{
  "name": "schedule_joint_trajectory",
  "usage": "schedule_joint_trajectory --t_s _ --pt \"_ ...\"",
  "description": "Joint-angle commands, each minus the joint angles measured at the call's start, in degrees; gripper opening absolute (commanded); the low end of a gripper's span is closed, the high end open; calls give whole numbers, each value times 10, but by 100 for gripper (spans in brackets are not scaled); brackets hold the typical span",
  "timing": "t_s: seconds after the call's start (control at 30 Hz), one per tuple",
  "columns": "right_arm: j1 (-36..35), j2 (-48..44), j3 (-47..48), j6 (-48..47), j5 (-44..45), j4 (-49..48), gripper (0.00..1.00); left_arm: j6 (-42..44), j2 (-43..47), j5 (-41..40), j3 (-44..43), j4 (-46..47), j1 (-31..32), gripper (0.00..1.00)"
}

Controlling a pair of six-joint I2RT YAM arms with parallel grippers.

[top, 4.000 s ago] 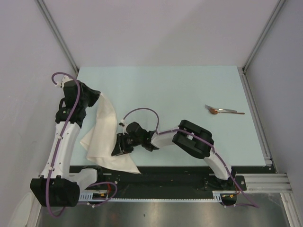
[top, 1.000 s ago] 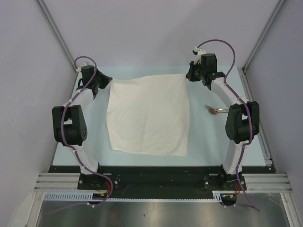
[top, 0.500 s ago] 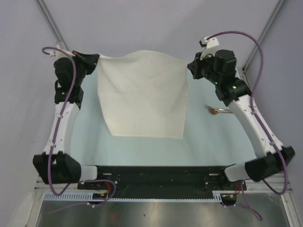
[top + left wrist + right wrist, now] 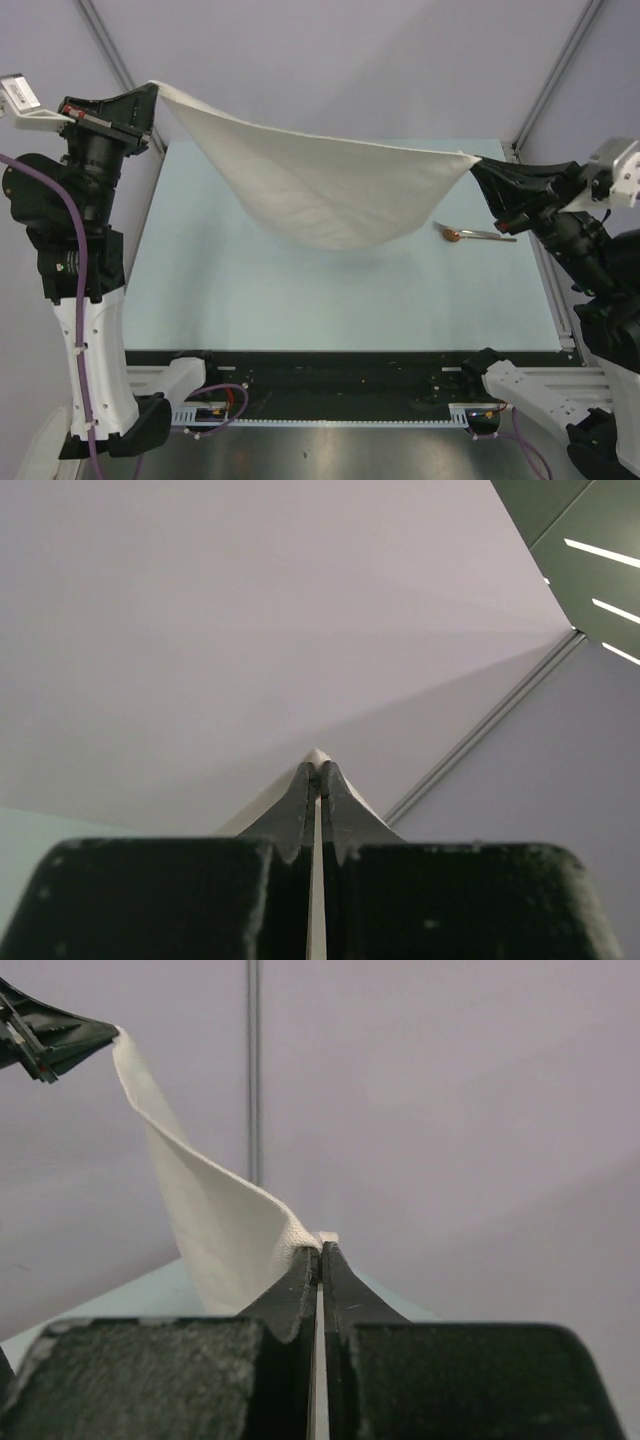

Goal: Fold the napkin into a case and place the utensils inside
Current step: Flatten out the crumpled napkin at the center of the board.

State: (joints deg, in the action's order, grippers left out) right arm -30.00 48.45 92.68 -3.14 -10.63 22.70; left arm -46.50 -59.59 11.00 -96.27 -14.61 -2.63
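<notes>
Black fingertips of the left gripper (image 4: 148, 98) pinch one corner of the soft cream square napkin (image 4: 320, 190). The right gripper (image 4: 480, 167) nips another corner, jaws pressed together on cloth. The sheet hangs high, sagging mid-span over the pale green table (image 4: 300, 290). A slim brown wooden spoon and a silver metal utensil lie far right. Best to lower both corners evenly, taut, clear of the utensils.

The top camera looks down on the desk (image 4: 300, 290) from its near edge. Both wrist cameras sit close up, sharing the napkin (image 4: 320, 190) with it.
</notes>
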Motion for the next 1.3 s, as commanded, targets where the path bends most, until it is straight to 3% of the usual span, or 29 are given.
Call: schedule_joint_trajectory --t_s 0.0,0.2,0.4,0.5,0.57,0.67,0.77,0.93,1.27 --pt "-3 -14 -7 0 -35 -3 0 3 -5 8 -47 -81 2 0" --pt "-2 -20 -33 -9 31 -5 0 11 -4 -25 -37 -87 2 0" --pt "25 64 -85 -25 150 -27 0 10 -40 -41 98 27 5 0" --pt "103 115 -151 4 86 -78 0 23 -103 -42 165 81 22 0" --pt "142 165 -193 41 29 -149 0 35 -171 -91 177 91 45 0" --pt "165 238 -248 44 16 -221 0 35 -300 -100 173 130 52 0" --pt "188 368 -234 34 23 -261 0 33 -451 -56 116 143 59 0" --pt "213 544 -153 16 0 -274 0 25 -590 -50 19 187 71 0" --pt "205 687 -36 29 -57 -265 0 39 -616 -83 22 198 40 0"
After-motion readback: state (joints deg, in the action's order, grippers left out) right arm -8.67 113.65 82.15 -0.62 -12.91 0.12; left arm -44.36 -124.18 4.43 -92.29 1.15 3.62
